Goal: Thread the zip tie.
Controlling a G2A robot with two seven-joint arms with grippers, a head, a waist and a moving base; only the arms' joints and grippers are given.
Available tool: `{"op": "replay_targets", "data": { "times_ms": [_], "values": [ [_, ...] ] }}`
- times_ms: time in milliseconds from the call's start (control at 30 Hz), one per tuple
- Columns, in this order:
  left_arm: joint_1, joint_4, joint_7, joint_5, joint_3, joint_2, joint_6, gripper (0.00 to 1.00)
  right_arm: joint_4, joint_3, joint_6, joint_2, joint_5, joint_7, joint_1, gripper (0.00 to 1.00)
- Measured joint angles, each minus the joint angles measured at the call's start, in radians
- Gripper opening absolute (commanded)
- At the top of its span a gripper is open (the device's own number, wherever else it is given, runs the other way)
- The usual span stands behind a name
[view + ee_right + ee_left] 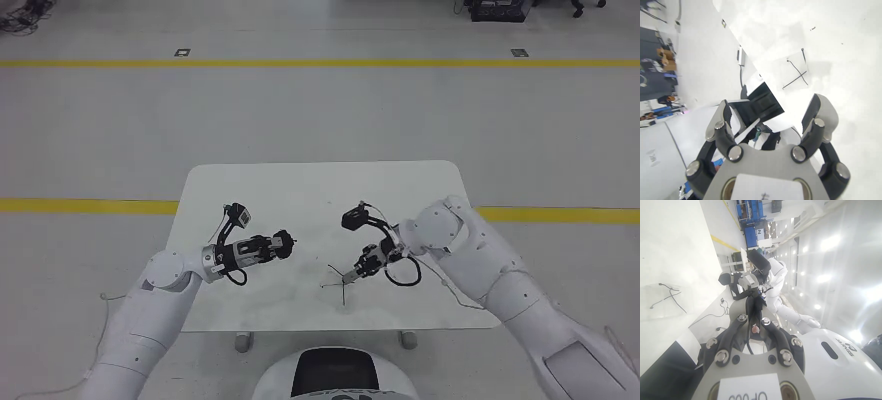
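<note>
Black zip ties (338, 281) lie crossed on the white table (300, 190), near its front edge; they also show in the left wrist view (670, 294) and the right wrist view (798, 73). My right gripper (362, 266) hangs just beside and above them, open with nothing between its fingers (772, 108). My left gripper (285, 242) is held off to the left of the ties, well apart from them. Its fingers (753, 306) are shut, and something black shows between them. In the left wrist view the right gripper (726, 279) shows farther off.
The zip ties rest on a faint clear rectangular patch (791, 62) of the table. A small dark scrap (812, 28) lies farther out on the tabletop. The table's front edge (330, 328) runs close in front of the ties.
</note>
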Motion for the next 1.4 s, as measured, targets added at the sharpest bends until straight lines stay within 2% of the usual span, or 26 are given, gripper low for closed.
{"op": "replay_targets", "data": {
  "times_ms": [167,267,567,633,767,933,1233,1400],
  "values": [
    [0.000,0.000,0.000,0.000,0.000,0.000,0.000,0.00,0.063,-0.099,-0.058,-0.032,-0.072,0.015,0.082,1.00],
    [0.000,0.000,0.000,0.000,0.000,0.000,0.000,0.00,0.087,-0.153,-0.094,-0.048,-0.110,0.013,0.109,1.00],
    [0.000,0.000,0.000,0.000,0.000,0.000,0.000,0.00,0.086,-0.152,-0.088,-0.047,-0.107,0.013,0.108,1.00],
    [0.000,0.000,0.000,0.000,0.000,0.000,0.000,0.00,0.071,-0.164,-0.088,-0.046,-0.131,0.003,0.106,1.00],
    [0.000,0.000,0.000,0.000,0.000,0.000,0.000,0.00,0.019,-0.228,-0.088,-0.040,-0.191,0.011,0.131,1.00],
    [0.000,0.000,0.000,0.000,0.000,0.000,0.000,0.00,0.014,-0.321,-0.088,-0.026,-0.175,-0.042,0.187,1.00],
    [0.000,0.000,0.000,0.000,0.000,0.000,0.000,0.00,0.042,-0.573,-0.088,0.005,-0.145,-0.204,0.315,1.00],
    [0.000,0.000,0.000,0.000,0.000,0.000,0.000,0.00,0.044,-0.573,-0.088,0.004,-0.143,-0.204,0.316,1.00]
  ]
}}
